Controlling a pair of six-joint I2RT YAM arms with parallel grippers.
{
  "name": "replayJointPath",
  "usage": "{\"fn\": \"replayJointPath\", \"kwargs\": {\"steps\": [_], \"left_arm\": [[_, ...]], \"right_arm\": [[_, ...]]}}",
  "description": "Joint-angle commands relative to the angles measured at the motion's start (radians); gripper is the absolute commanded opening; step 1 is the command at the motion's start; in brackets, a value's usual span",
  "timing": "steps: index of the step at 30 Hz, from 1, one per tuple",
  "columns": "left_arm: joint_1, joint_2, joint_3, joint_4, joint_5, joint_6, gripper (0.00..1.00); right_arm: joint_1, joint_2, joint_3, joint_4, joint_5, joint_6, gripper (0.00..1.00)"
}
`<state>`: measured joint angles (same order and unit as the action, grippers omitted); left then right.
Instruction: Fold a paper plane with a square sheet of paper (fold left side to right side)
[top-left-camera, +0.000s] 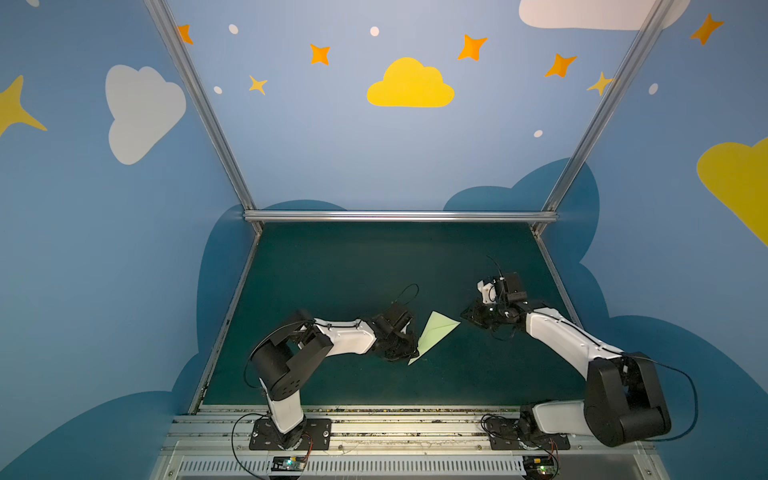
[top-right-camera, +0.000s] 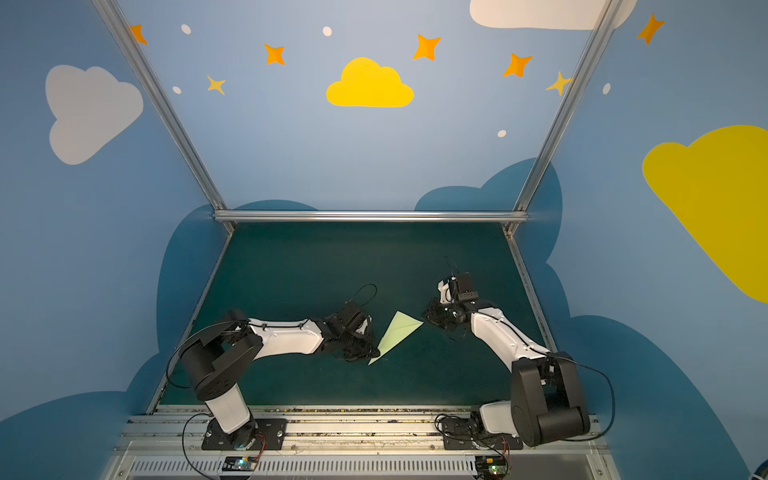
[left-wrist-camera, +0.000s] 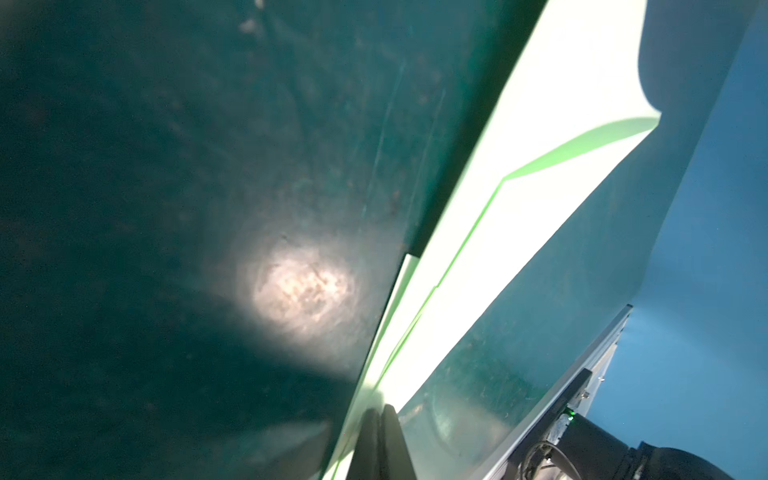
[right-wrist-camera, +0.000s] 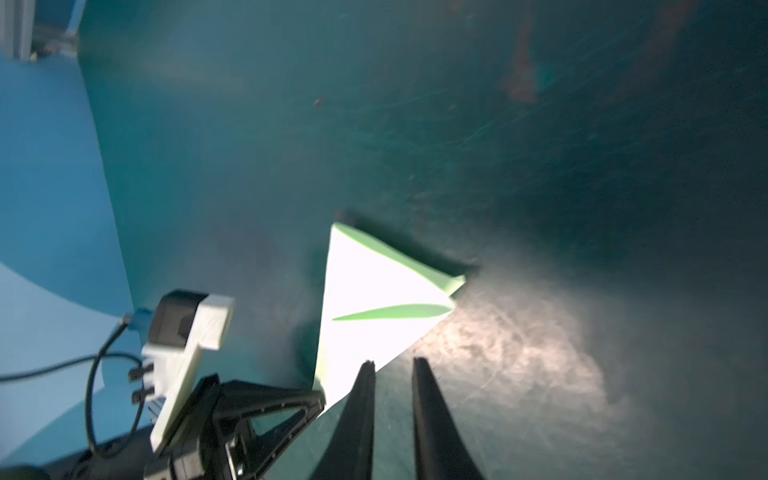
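**A:** Where's the plane (top-left-camera: 434, 334)?
**B:** Mid-table (top-left-camera: 353, 270), between the two hands, with its point aimed near-left and its wide end far-right.
**A:** Left hand (top-left-camera: 409, 351)?
**B:** Fingers together, clamped on the plane's left edge near the point.
**A:** Right hand (top-left-camera: 467, 315)?
**B:** Just beside the far-right corner, fingers (right-wrist-camera: 419, 374) slightly apart, gripping nothing.

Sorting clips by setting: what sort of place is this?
Probably a robot lab booth: left arm and right arm bolted to an aluminium rail, a green tabletop, blue walls painted with a yellow cloud.
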<state>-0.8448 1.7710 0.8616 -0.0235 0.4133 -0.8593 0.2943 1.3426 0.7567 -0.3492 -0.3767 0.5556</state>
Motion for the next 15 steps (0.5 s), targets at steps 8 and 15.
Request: {"fn": "replayJointPath", "kwargs": {"steps": [8,15], "left_arm": [[-0.003,0.013,0.016,-0.208,-0.082,0.11,0.03],[-0.003,0.025,0.015,-0.211,-0.091,0.116,0.03]], "right_arm": [[0.14,0.003,-0.013,-0.073,0.111,-0.113,0.0],[0.192,0.102,0.021,-0.073,0.114,-0.106,0.0]]}}
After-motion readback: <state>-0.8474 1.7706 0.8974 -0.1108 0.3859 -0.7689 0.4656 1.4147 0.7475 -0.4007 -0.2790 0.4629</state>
